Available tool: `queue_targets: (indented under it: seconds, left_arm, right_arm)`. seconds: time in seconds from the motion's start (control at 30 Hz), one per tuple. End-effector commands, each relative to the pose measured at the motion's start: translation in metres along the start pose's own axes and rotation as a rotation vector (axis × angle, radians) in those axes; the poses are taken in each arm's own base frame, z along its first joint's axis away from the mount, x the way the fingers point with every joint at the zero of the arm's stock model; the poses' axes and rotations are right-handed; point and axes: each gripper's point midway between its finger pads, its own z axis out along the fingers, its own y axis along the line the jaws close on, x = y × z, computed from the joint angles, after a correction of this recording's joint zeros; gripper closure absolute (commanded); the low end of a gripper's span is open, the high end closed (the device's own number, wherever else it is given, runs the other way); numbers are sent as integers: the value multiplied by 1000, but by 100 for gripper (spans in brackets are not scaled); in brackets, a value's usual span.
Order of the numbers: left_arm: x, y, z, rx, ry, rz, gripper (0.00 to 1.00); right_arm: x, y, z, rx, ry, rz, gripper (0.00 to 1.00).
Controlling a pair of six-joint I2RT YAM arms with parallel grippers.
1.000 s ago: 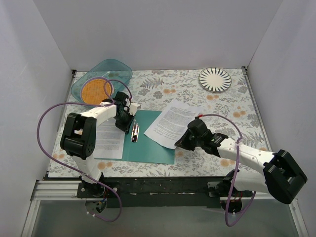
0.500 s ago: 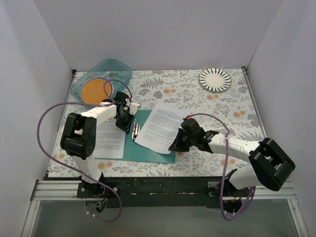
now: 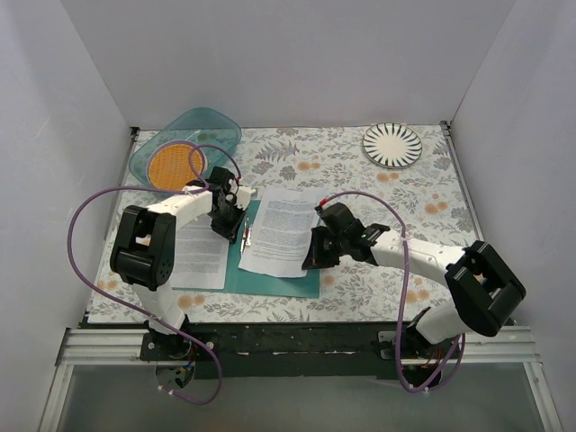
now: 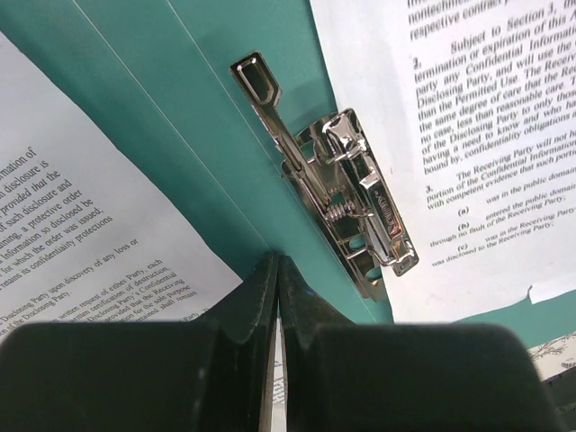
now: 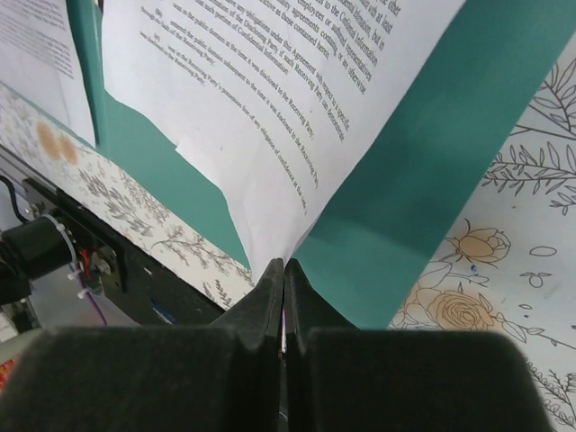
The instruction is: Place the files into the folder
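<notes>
Found the folder (image 3: 286, 284) spread open and flat on the flowered table (image 3: 378, 198), near its front left, spine running near to far and the opened spread longer from left to right. Saw plain matte teal inside, with a metal clip (image 3: 246, 237) at the spine. Noted a printed sheet (image 3: 281, 225) over the right half: white paper, dense black text, long axis near to far, far end leaning a little to the right, left edge just beside the clip. Noted a second sheet (image 3: 200, 256) of the same kind lying flat over the left half.

Caught the right gripper (image 3: 310, 261) reaching in from the right, jaws pinched tight on the printed sheet's near right corner, that corner lifted off the teal cover. Caught the left gripper (image 3: 234, 230) with jaws pressed together, tips down at the folder's crease close beside the clip. Could not tell whether anything was gripped there.
</notes>
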Motion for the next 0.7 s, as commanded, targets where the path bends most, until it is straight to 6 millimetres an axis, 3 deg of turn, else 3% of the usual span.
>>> queue_targets:
  seconds: [0.0,0.27,0.67]
  left_arm:
    - [-2,-1,3,8,-15,3,100]
    - [-2,-1,4,6,-15,2,100]
    - [-4,-3,2,10,-17,-4,100]
  right_arm:
    - [7,0,-4,-2,55,-98,99]
    - [19,-17,-13,35,78,-163,99]
    - [17,-9,-18,6,83,-176,99]
